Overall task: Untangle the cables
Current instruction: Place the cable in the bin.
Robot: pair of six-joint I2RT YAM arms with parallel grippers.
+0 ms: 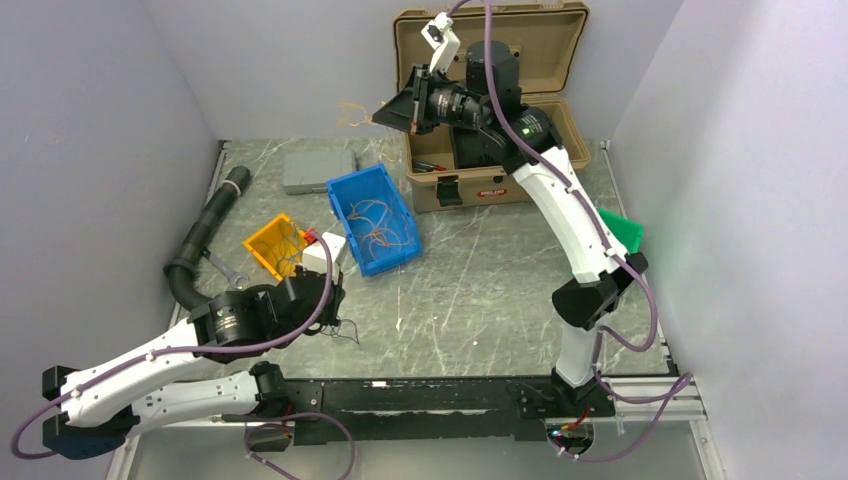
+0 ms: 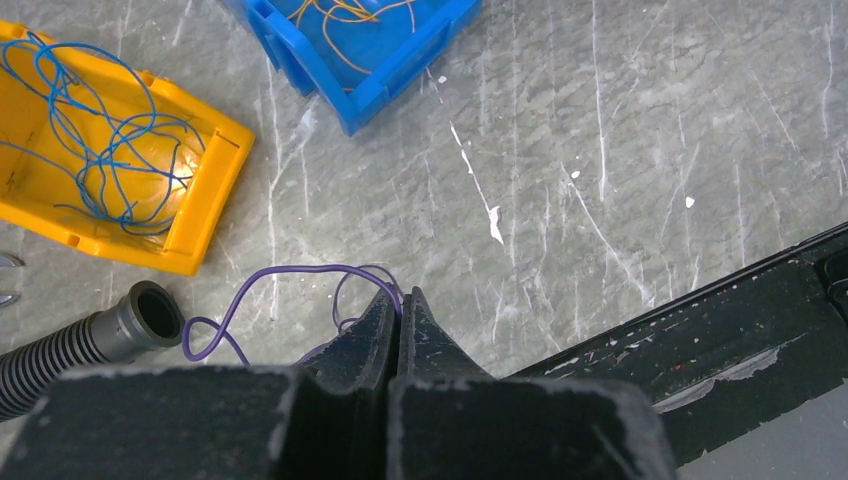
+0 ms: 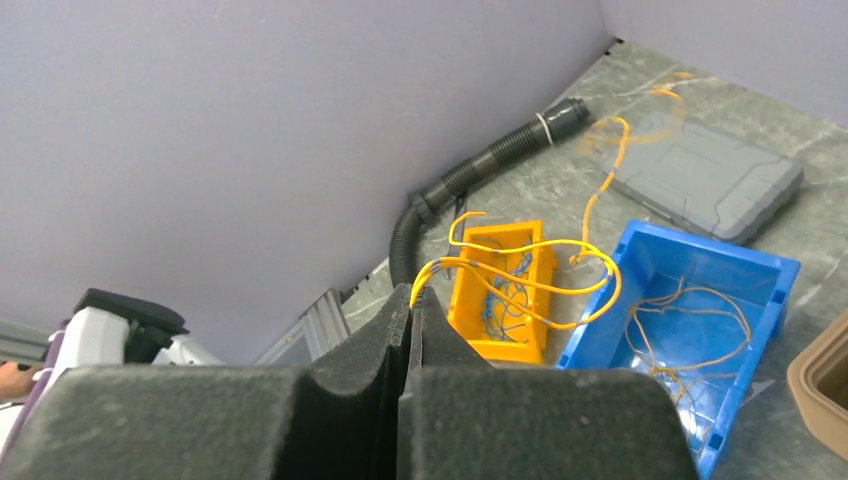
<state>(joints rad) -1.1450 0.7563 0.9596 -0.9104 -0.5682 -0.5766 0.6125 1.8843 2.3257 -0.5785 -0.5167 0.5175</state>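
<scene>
grey marble-look table (image 1: 480, 290), left gripper (image 2: 400, 298) clamped tight on a purple cable (image 2: 290, 269) down low, right gripper (image 3: 412, 296) pinched shut on a yellow cable (image 3: 520, 247) up high.

Cutting the blue bin (image 2: 330, 85) off at the top and the yellow bin (image 2: 205, 195) and black hose (image 2: 70, 352) at the left of the left wrist view, burying the end of the purple wire (image 2: 290, 268) in the left gripper (image 2: 400, 298) and that of the yellow wire (image 3: 440, 262) in the right gripper (image 3: 412, 295).
</scene>
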